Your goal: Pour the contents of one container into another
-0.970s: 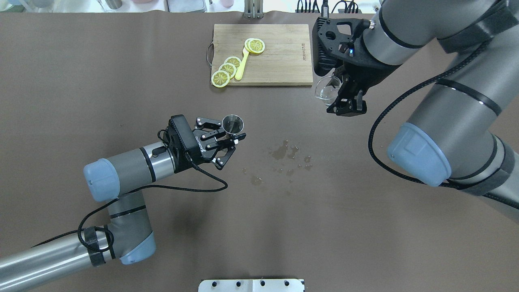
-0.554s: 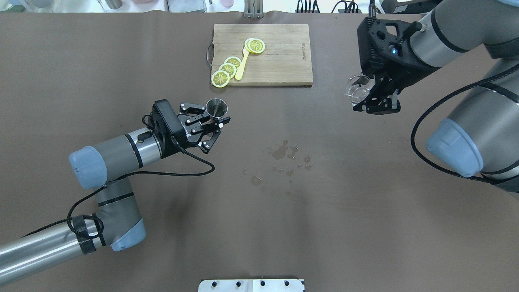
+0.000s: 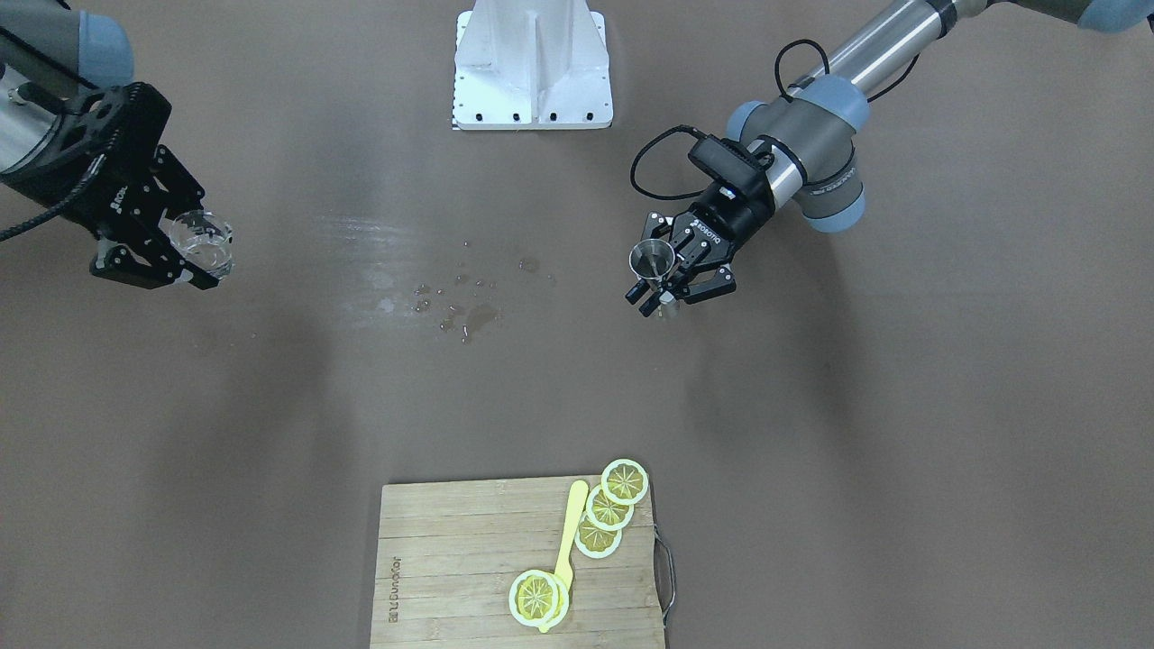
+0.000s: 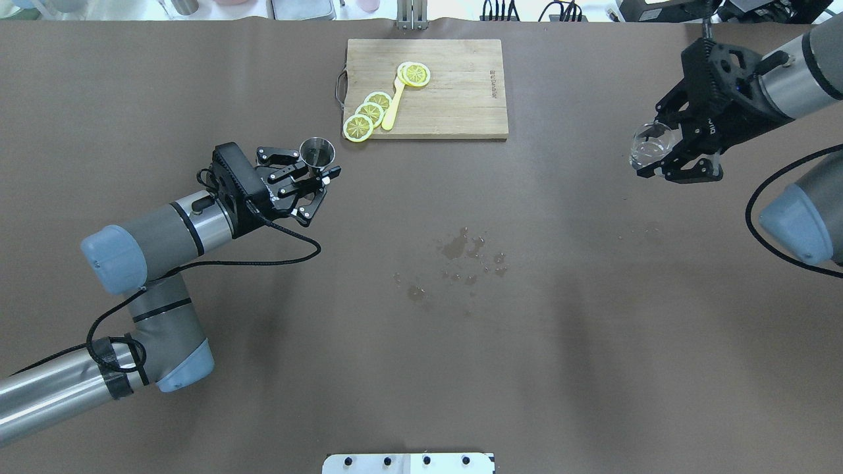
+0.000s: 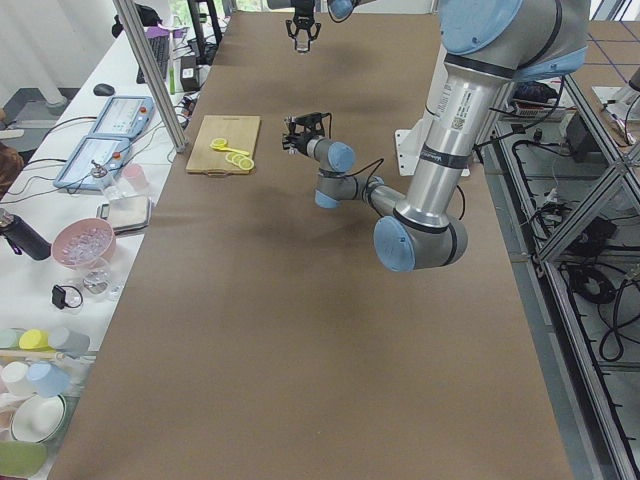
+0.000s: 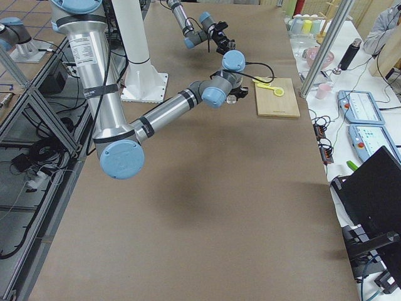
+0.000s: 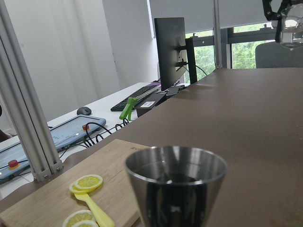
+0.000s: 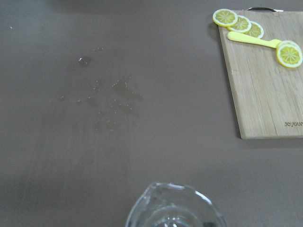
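Left hand (image 4: 319,168) clamped on the jigger (image 4: 317,151) above the counter's far-left part; right hand (image 4: 655,158) grips the glass cup (image 4: 645,143) near the far-right corner, well apart; spilled drops (image 4: 467,253) mid-counter; pouring looks done, setting down remains.

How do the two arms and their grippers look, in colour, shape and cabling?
Both arms, the left arm and the right arm, are round silver-grey tubes with pale blue joint caps. The left gripper and right gripper are black, built of linked bars, with white lettering. A black braided cable loops along each arm.
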Controlling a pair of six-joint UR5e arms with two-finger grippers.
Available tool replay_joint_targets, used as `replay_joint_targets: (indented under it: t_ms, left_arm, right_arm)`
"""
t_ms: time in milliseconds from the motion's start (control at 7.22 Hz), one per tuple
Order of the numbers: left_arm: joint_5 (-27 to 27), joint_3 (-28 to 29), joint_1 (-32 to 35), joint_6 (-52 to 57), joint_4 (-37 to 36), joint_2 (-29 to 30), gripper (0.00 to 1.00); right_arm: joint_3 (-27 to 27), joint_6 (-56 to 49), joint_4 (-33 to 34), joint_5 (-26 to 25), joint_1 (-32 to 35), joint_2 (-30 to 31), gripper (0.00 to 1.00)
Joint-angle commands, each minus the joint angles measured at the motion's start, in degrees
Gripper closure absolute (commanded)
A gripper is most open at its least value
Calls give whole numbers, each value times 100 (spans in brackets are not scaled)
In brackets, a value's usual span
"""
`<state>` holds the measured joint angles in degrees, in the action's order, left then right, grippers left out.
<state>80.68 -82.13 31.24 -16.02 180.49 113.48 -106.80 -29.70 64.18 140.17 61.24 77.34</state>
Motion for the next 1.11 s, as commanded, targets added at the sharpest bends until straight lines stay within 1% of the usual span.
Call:
replay_joint_targets:
  t_ms: [0, 139, 416, 554, 693, 831, 970]
  left_arm:
    - [-88, -31, 215, 542, -31, -193, 100]
    - [17, 12, 268, 643, -40, -194, 100]
    - [-8, 13, 304, 626, -40, -221, 100]
    - [-218, 12, 321, 600, -23, -282, 100]
    - [-472, -66, 313, 582, -127, -213, 100]
    - [-501, -67, 286, 565, -241, -203, 100]
    - [-544, -67, 295, 556, -320, -125, 100]
  right_arm:
    - [745, 130, -1175, 256, 195, 203, 100]
    - [1053, 506, -1762, 283, 204, 203, 100]
    - [1948, 1620, -3473, 266, 204, 194, 100]
    - [2501, 2148, -4413, 248, 195, 194, 100]
    - [2898, 2527, -5084, 239, 195, 168, 100]
    - [3128, 2722, -5447, 213, 195, 150, 100]
    - [3226, 2968, -5616, 187, 186, 124, 100]
